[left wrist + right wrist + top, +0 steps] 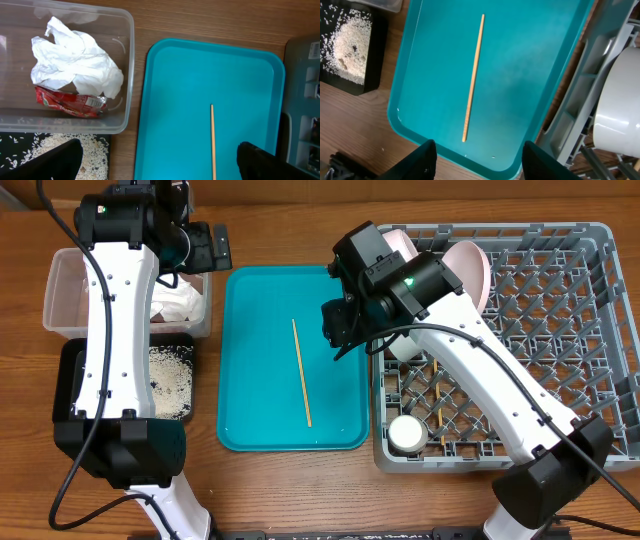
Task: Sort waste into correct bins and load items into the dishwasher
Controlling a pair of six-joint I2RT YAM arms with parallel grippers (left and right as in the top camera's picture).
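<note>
Overhead: one chopstick (301,373) is lying mid teal tray (250,420), awaiting the dish rack (560,330) to the tray's right.

Left wrist: the left gripper (159,146) is gaping, released, at the tray's left edge; the napkin (75,62) is sitting binned beside it.

Right wrist: the right gripper (479,145) is hanging unclenched and empty over the tray, probably lining up on that chopstick.

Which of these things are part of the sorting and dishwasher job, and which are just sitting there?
Job: loose chopstick, napkin, wrapper, rice, clear tub, black tray, dish rack, bowls, cup.
Just there: teal tray, table.
</note>
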